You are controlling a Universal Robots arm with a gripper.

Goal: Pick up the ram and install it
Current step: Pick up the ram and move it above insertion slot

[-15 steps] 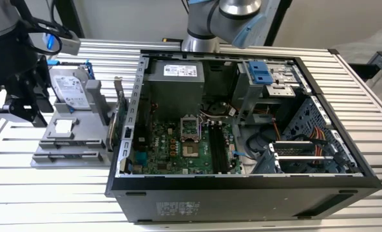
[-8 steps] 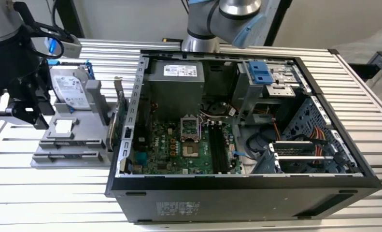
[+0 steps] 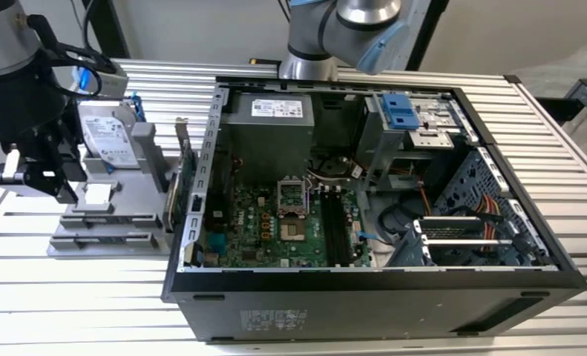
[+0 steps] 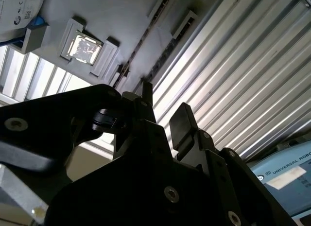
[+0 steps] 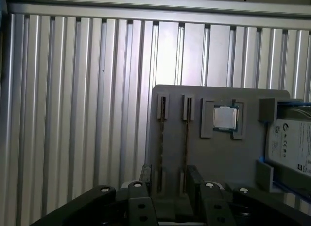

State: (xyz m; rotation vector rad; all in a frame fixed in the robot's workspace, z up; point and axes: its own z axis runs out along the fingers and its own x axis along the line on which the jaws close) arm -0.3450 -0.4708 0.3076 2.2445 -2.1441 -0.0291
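Ribbed worktop (image 5: 73, 114) carries the grey holder (image 5: 223, 158). Its ram (image 5: 186, 138) stands edgewise below the spread gripper (image 5: 170, 180); centring squarely across that thin edge seems wise.

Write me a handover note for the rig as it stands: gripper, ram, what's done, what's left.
Gripper: open, holding nothing, over the gray holder on the exterior view's left of the computer case.
Ram: on edge in one of the holder's slots, close to the gripper, not gripped.
Done: nothing that shows beyond the arm being at the holder.
Left: the pick and the install; the board's long black slots look empty.
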